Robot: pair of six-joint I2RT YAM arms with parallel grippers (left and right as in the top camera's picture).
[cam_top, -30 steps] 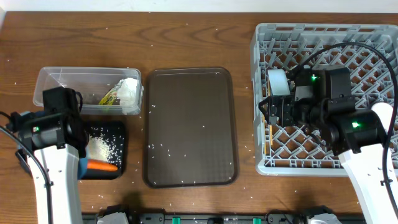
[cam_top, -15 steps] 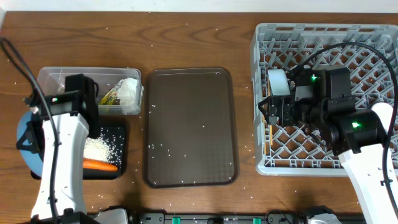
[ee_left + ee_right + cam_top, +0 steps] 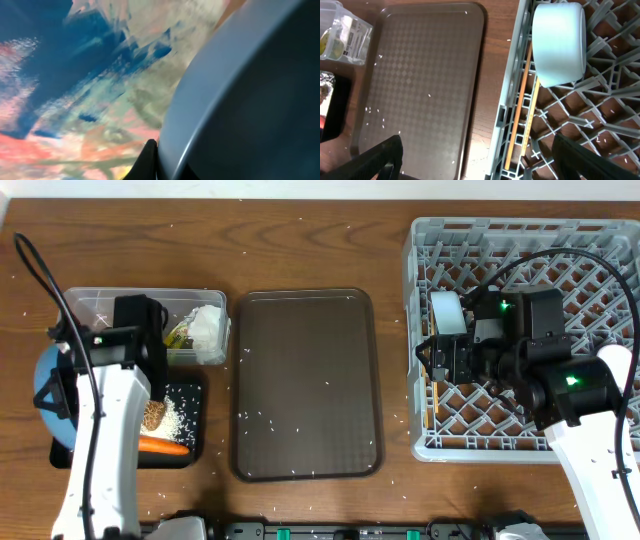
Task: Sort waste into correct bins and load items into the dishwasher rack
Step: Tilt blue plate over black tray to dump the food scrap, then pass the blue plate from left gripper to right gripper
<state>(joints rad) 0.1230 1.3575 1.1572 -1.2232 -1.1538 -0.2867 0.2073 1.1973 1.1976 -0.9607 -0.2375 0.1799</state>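
Fingers of the left gripper (image 3: pixel 151 161) pinch the rim of the large blue plate (image 3: pixel 45 388), tilted at the table's left edge beside the clear tub (image 3: pixel 90 305). That arm overhangs the black tray (image 3: pixel 192 395). The right gripper (image 3: pixel 477 145) hangs spread over the dishwasher rack (image 3: pixel 600 250), near the white bowl (image 3: pixel 559 42). Since half a second ago the plate has edged farther, and a brown lump (image 3: pixel 153 416) has dropped onto the rice (image 3: pixel 178 412).

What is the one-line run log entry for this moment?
left fingers: shut on blue plate | right fingers: open, above rack | white bowl: in rack | carrot: in black tray
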